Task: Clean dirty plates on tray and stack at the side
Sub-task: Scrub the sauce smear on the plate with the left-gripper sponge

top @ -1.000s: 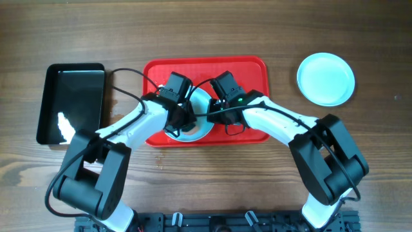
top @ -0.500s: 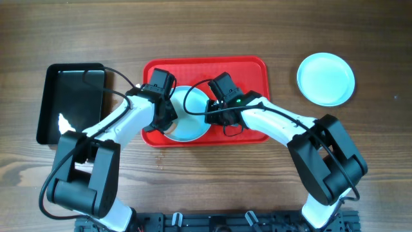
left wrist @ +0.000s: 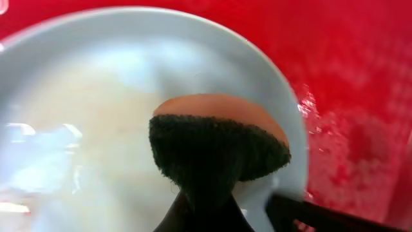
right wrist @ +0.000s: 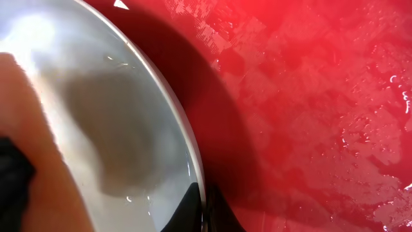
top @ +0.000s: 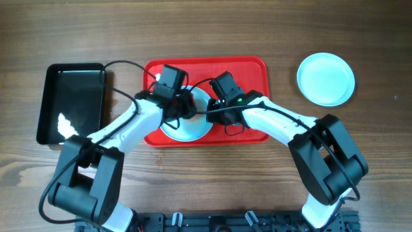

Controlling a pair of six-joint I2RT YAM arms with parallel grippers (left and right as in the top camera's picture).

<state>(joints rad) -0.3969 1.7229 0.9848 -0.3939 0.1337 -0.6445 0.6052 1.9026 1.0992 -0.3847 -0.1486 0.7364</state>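
plate [top: 190, 133]: upper part covered, mid-frame overhead | sponge [left wrist: 219, 151]: lower end cut off, bottom edge | tray [left wrist: 360, 77]: blurred, right side

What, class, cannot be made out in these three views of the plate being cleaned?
Overhead: the left gripper and right gripper cover much of the plate on the tray, hiding any smears there.
Left wrist: the sponge hides the plate beneath it; the view is blurred.
Right wrist: the bottom edge cuts off all but the fingertips.
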